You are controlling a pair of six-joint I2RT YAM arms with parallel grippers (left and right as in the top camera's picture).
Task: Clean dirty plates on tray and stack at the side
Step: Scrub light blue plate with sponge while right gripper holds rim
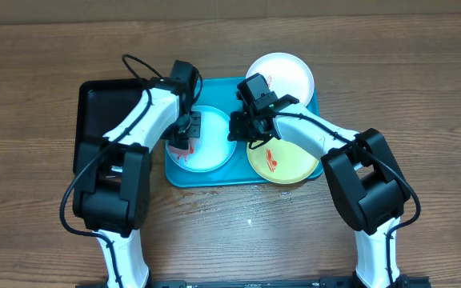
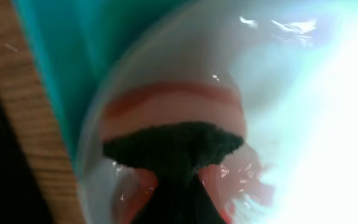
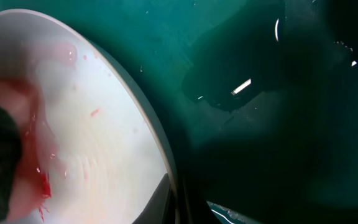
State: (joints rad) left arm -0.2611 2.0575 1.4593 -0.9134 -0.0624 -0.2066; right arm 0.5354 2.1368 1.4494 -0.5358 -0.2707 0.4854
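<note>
The light blue plate lies in the left half of the turquoise tray and has red smears near its left rim. My left gripper is shut on a green-red sponge and presses it onto the smeared part of the plate; the sponge fills the lower middle of the left wrist view. My right gripper is shut on the plate's right rim. The white plate lies at the tray's far right corner. The yellow-green plate, with a red smear, lies at the near right.
A black rectangular tray lies directly left of the turquoise tray, under my left arm. Bare wooden table surrounds both trays. The turquoise tray floor shows beside the plate in the left wrist view and the right wrist view.
</note>
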